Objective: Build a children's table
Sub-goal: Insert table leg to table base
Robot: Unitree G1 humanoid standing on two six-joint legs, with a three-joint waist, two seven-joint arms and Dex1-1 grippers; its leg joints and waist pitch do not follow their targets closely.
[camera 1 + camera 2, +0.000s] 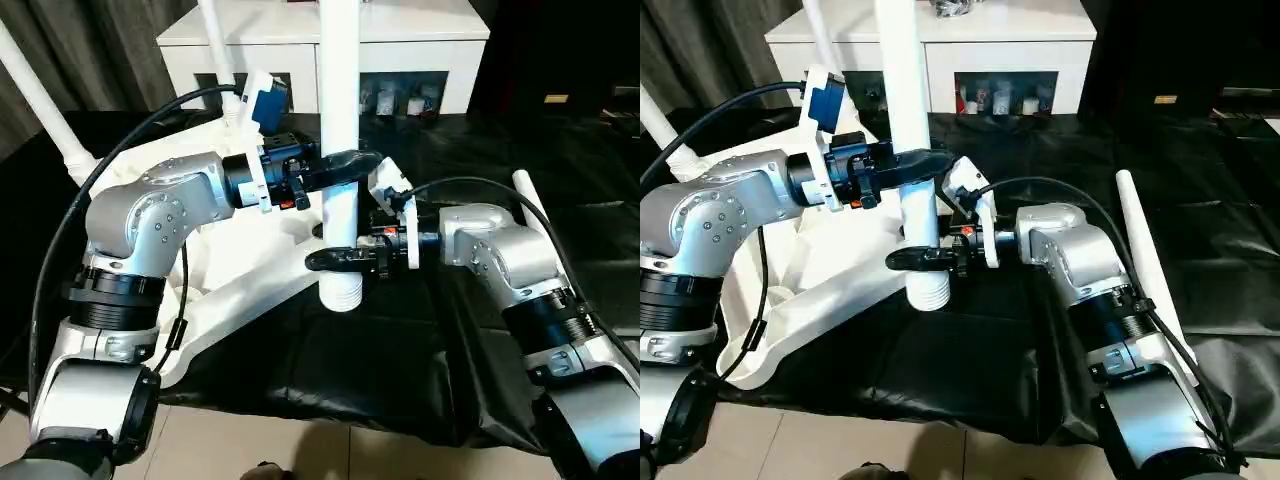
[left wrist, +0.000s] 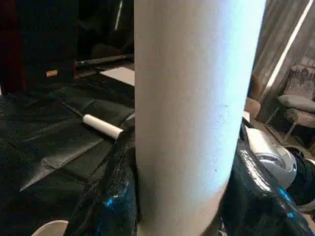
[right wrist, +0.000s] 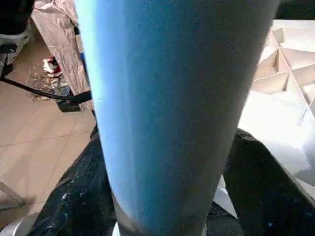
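Nearest, the right gripper (image 1: 335, 260) has its black fingers around the threaded lower end of a long white tapered plastic leg (image 1: 340, 150); whether they press it firmly cannot be told. Above, the left gripper (image 1: 345, 165) is clamped on the same upright leg. Behind lies the white rectangular tabletop (image 1: 240, 250), ribbed underside up on black sheeting, a spare white leg (image 1: 1145, 250) on the sheeting beyond the right arm. Risk: a slack lower hold would let the leg tilt and miss or cross-thread its socket.
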